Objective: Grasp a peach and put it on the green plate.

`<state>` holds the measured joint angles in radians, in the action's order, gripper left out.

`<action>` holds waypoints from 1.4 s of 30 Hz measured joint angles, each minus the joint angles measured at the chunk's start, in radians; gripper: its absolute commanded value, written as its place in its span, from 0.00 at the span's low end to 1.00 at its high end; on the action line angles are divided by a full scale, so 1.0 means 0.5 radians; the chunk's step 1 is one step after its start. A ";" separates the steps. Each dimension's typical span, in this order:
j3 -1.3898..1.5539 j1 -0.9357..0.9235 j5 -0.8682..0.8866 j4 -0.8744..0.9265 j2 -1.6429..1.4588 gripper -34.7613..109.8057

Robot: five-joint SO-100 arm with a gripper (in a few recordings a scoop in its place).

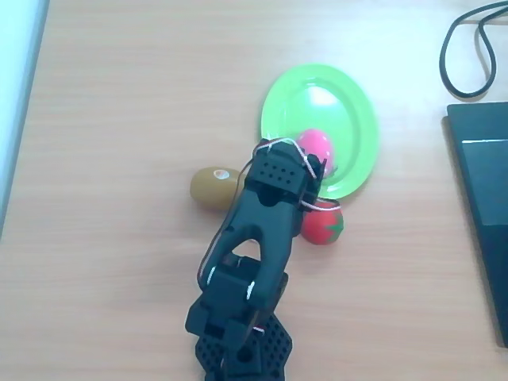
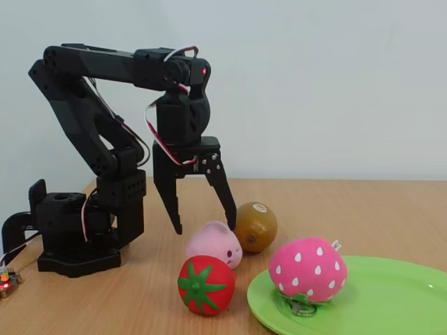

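Gripper (image 2: 202, 220) spread wide, fingers pointing down, empty, hanging just above the table (image 2: 391, 209). Peach (image 2: 215, 245) sitting on the table just below and in front of the fingertips in the fixed view, not touched, not on the plate. Brown kiwi (image 2: 255, 227) just beside the peach, toward the right. Red tomato with green leaves (image 2: 205, 285) in front of the peach, close against it. Green plate (image 2: 391, 300) at right, bearing the pink white-dotted strawberry (image 2: 308, 271) near its rim. Overhead: arm (image 1: 262, 230) covering the peach; black cable (image 1: 468, 48) at top right
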<state>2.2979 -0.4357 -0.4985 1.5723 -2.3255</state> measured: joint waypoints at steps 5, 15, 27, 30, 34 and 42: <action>0.067 0.000 -0.040 -0.089 0.003 0.51; 0.150 0.000 -0.080 -0.233 0.009 0.52; 0.313 0.000 -0.138 -0.405 0.006 0.52; 0.350 0.000 -0.144 -0.442 0.006 0.52; 0.396 0.000 -0.144 -0.476 0.009 0.52; 0.552 0.000 -0.202 -0.598 -0.028 0.52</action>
<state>2.5740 -0.4357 -0.5998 1.2732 -2.3393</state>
